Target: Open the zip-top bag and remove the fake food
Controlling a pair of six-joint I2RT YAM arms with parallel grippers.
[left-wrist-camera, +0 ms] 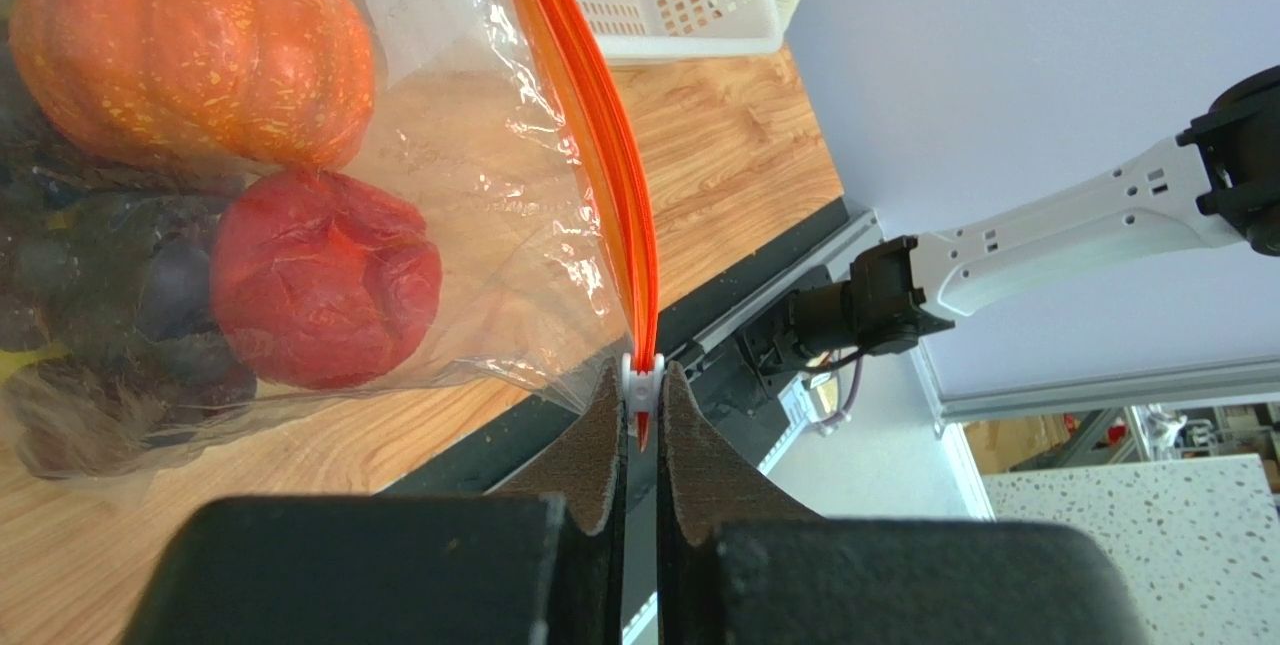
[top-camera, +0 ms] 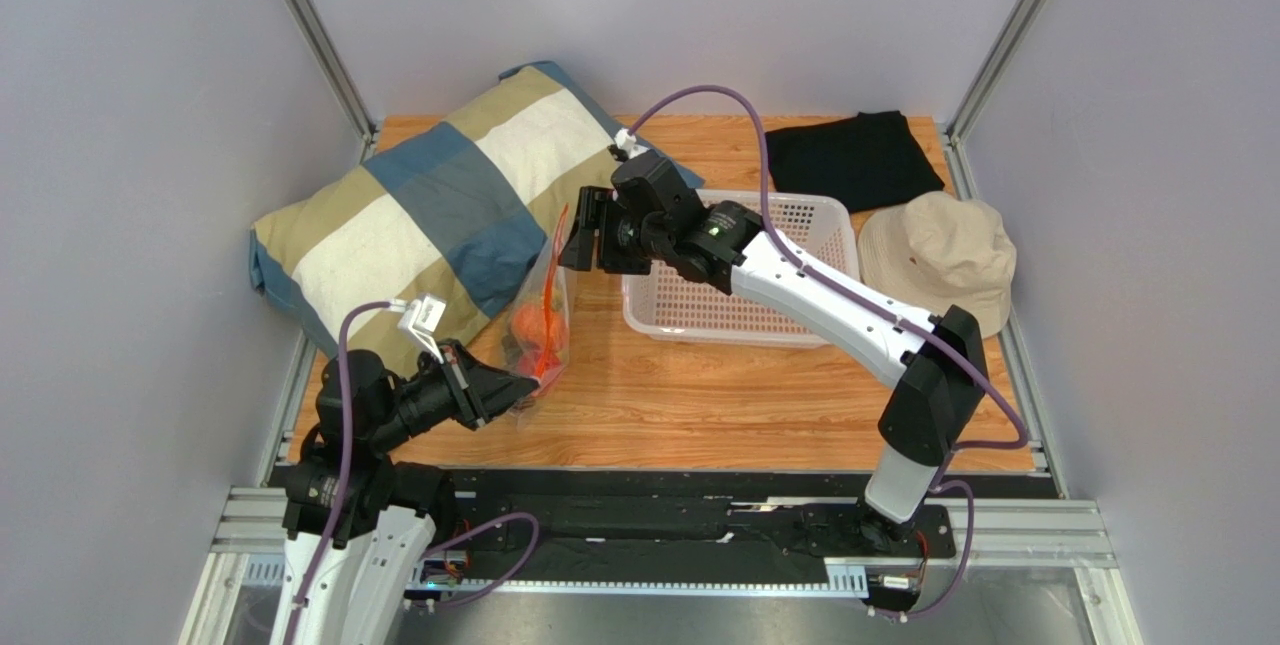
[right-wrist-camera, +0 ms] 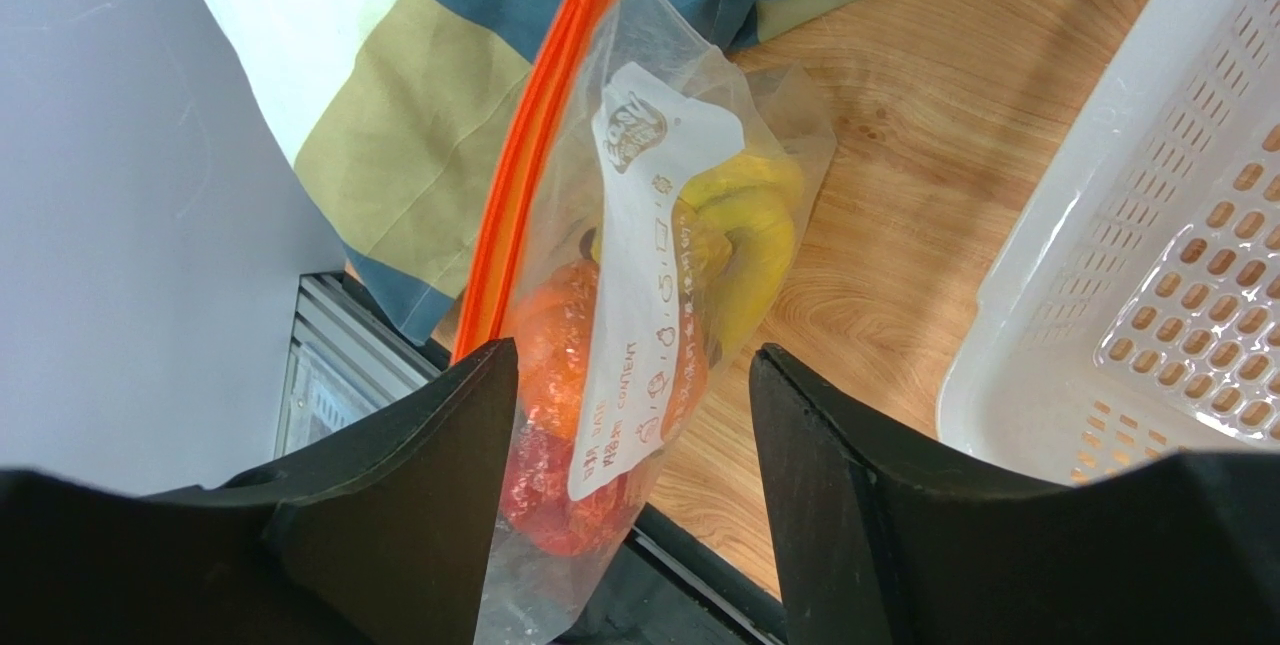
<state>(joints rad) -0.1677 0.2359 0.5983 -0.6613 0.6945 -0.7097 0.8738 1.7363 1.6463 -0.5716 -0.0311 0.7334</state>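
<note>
The zip-top bag [top-camera: 544, 318] stands on edge on the wooden table between a pillow and a basket. My left gripper [left-wrist-camera: 643, 375] is shut on the white slider at the near end of the orange zipper strip [left-wrist-camera: 594, 120]. Through the clear plastic I see the fake food: an orange fruit [left-wrist-camera: 188, 38], a red fruit [left-wrist-camera: 323, 300] and dark grapes [left-wrist-camera: 105, 285]. My right gripper [right-wrist-camera: 631, 360] is open beside the bag's zipper, on the basket side. Its left finger lies against the zipper edge, its right finger stands apart. A yellow banana bunch [right-wrist-camera: 744, 248] shows beside the white label [right-wrist-camera: 646, 270].
A checked pillow [top-camera: 436, 210] leans at the back left, right behind the bag. The white perforated basket [top-camera: 721, 333] sits under my right arm. A beige hat [top-camera: 939, 255] and a black cloth [top-camera: 849, 158] lie at the back right. The table's front edge is just beneath the left gripper [top-camera: 522, 393].
</note>
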